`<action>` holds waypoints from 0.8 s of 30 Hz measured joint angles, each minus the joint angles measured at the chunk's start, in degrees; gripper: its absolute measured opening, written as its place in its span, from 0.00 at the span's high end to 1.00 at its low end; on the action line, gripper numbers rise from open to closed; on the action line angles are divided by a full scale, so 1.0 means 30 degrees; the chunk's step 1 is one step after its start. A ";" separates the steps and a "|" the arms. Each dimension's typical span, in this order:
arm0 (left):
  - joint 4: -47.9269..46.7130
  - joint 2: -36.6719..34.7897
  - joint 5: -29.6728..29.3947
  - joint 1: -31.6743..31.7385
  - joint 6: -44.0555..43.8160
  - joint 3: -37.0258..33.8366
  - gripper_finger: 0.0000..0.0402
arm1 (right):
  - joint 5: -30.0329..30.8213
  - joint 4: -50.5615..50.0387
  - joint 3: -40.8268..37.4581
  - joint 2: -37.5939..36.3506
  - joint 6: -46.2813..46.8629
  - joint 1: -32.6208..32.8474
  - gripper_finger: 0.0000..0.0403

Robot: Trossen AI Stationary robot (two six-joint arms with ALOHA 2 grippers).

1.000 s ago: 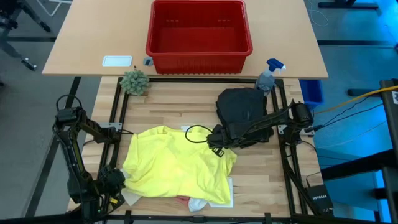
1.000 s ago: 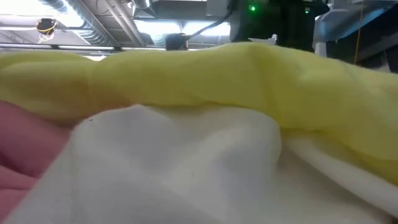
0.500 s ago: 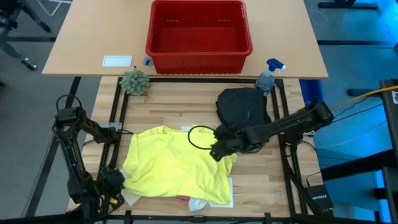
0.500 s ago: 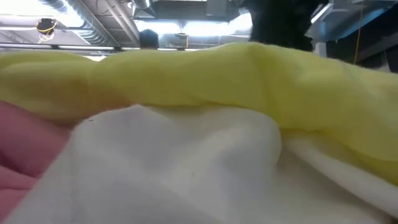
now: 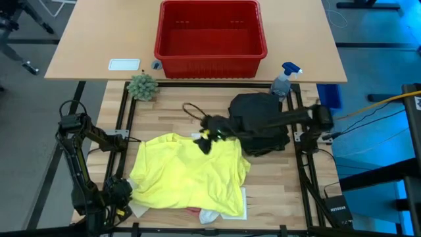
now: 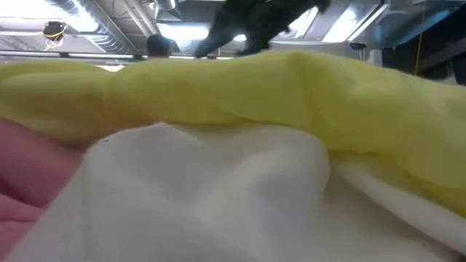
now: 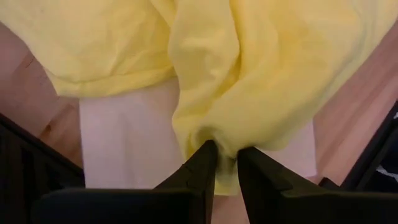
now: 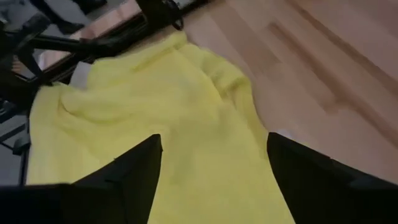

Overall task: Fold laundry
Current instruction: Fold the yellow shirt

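The yellow T-shirt (image 5: 187, 174) lies crumpled at the bench's (image 5: 171, 115) six o'clock, over a white cloth (image 7: 130, 149) and a pink cloth (image 6: 22, 167); black trousers (image 5: 258, 118) sit bunched at three o'clock (no writing on any garment can be read); the left claw (image 7: 227, 155), fingers nearly together, pinches the shirt's hem at seven o'clock; the right claw (image 8: 211, 180) hovers spread wide and empty above the shirt's twelve o'clock edge.

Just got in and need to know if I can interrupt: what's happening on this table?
A two-armed robot is folding laundry. The left gripper pinches a fold of the bright yellow T-shirt at the table's near-left corner. The right gripper is open, empty, hovering over the shirt's far edge. The dark bundled trousers lie beside it; the red plastic basket holds nothing.
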 joint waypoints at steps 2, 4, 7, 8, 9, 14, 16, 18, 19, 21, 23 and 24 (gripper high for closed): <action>-0.0272 0.0007 -0.0321 0.0131 -0.0054 0.0000 0.86 | -0.0992 -0.0132 0.1267 0.1019 -0.0657 -0.0815 0.32; -0.0309 0.0007 -0.0560 0.0425 0.0036 0.0000 0.86 | -0.2098 -0.0406 0.2600 0.2123 -0.0993 -0.1512 0.33; -0.0166 0.0007 -0.0535 0.0799 0.0000 0.0000 0.86 | -0.3908 -0.1662 0.4203 0.3355 -0.1154 -0.2237 0.33; -0.0063 0.0007 -0.0479 0.0835 -0.0094 0.0000 0.86 | -0.4611 -0.1900 0.4502 0.3592 -0.1279 -0.2405 0.33; 0.0007 0.0007 -0.0297 0.0845 -0.0178 0.0000 0.86 | -0.5321 -0.1981 0.4751 0.3742 -0.1464 -0.2457 0.33; 0.0705 0.0007 -0.0272 0.0818 -0.0260 0.0000 0.86 | -0.6526 -0.1559 0.5395 0.3729 -0.1482 -0.1378 0.33; 0.0897 0.0007 -0.0520 0.0994 -0.0109 0.0000 0.87 | -0.6279 -0.1669 0.5469 0.3744 -0.1481 -0.0508 0.33; 0.0809 -0.0056 -0.0590 0.1324 0.0082 0.0000 0.93 | -0.5589 -0.1460 0.5513 0.3751 -0.1474 0.0463 0.33; 0.0815 -0.0127 -0.0612 0.1479 0.0180 0.0000 0.96 | -0.5279 -0.1454 0.5516 0.3748 -0.1474 0.0919 0.33; 0.0804 -0.0291 -0.0625 0.1779 0.0505 0.0000 0.98 | -0.4832 -0.1362 0.5535 0.3699 -0.1468 0.1809 0.33; 0.0881 -0.0455 -0.0633 0.1983 0.1125 0.0000 0.99 | -0.4445 -0.1281 0.5535 0.3672 -0.1480 0.2549 0.33; 0.0884 -0.0605 -0.0631 0.2062 0.1306 0.0000 0.99 | -0.4271 -0.1238 0.5535 0.3651 -0.1469 0.2910 0.33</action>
